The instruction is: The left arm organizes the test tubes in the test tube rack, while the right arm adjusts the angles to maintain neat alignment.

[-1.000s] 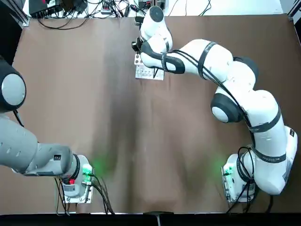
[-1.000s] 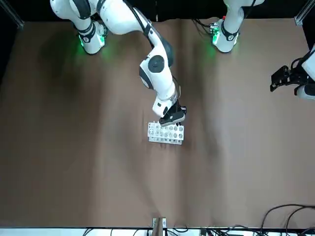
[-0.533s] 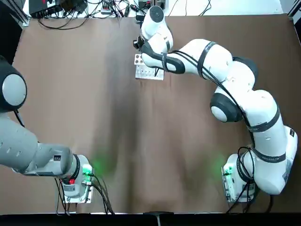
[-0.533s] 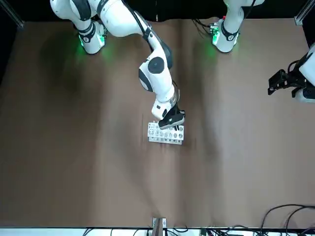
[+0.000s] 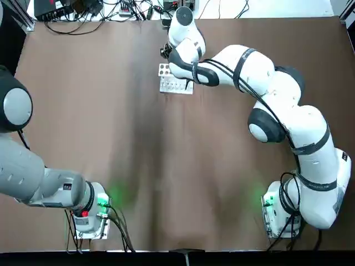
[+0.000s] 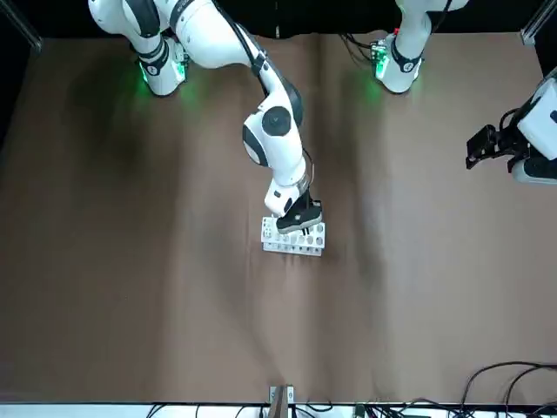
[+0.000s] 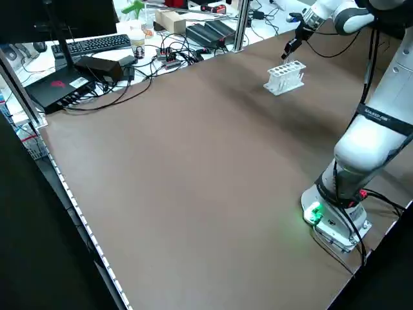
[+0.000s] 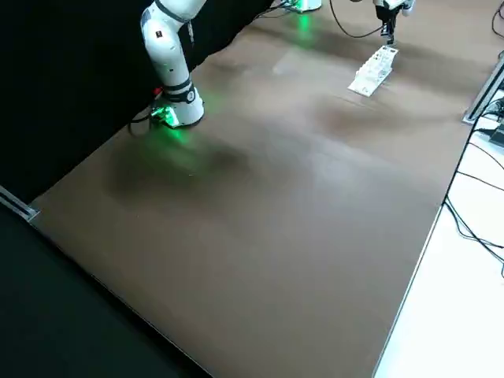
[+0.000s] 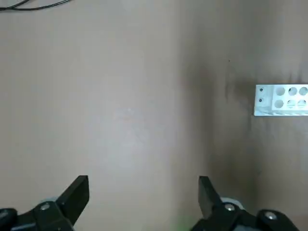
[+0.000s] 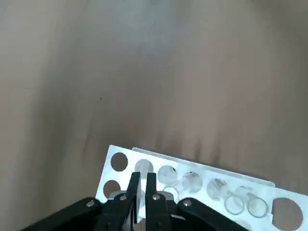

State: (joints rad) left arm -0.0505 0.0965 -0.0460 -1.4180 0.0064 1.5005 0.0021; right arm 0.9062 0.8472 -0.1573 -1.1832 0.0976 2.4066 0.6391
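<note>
brown tabletop (image 5: 111,138), white rack (image 6: 293,249) on it at the far side. left gripper (image 9: 144,178) off to the left, 2 fingers wide apart, 0 held. right gripper (image 10: 144,174) over rack, cannot tell opening or hold. clear tubes (image 10: 234,205) in rack, likely light, stiff, slippery, fragile; pinch softly near rim.

In the top view, the bent wrist of the right arm (image 5: 187,39) covers part of the white test tube rack (image 5: 176,84), whose far end runs past the left wrist view's edge, the clear tubes inside too faint to count.
</note>
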